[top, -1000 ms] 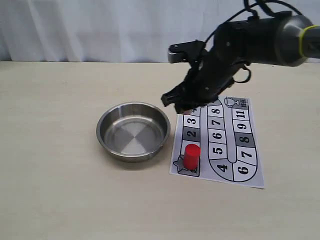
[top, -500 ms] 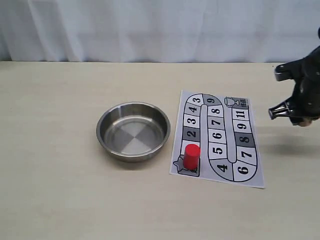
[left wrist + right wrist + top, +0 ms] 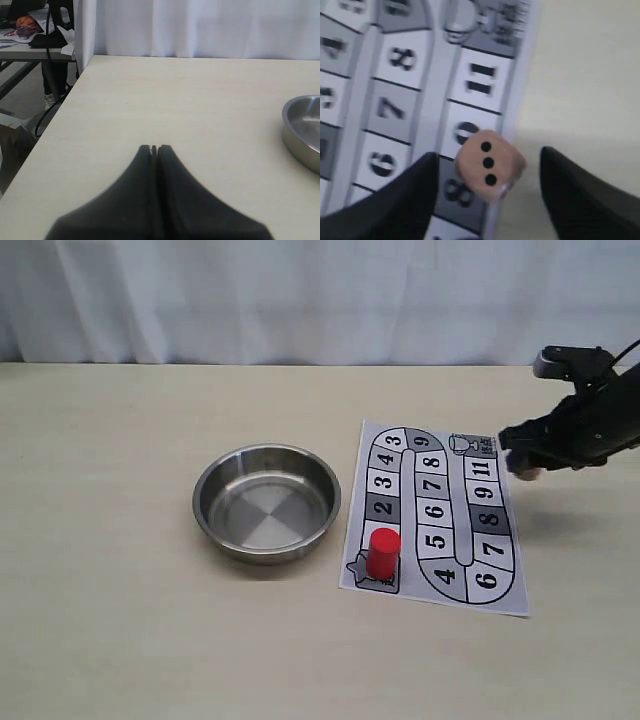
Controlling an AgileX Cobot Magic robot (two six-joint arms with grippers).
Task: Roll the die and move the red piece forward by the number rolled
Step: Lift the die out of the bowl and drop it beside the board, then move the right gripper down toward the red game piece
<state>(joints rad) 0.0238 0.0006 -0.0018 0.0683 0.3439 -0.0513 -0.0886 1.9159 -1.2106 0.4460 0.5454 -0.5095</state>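
The tan die [image 3: 489, 165] shows three pips and sits between the spread fingers of my right gripper [image 3: 487, 154], touching neither; I cannot tell whether it rests on anything. In the exterior view this gripper [image 3: 522, 462] hovers open at the right edge of the numbered board [image 3: 440, 525], with the die [image 3: 530, 475] just under it. The red piece [image 3: 383, 552] stands upright on the board's near left corner square. My left gripper [image 3: 154, 148] is shut and empty over bare table.
A steel bowl [image 3: 267, 502] sits empty left of the board; its rim [image 3: 300, 125] also shows in the left wrist view. The table's left edge [image 3: 60, 107] drops to the floor. A white curtain hangs behind the table.
The right arm swung from above the board's top left out to the far right, then came back left to the board's right edge. The red piece and bowl stayed put.
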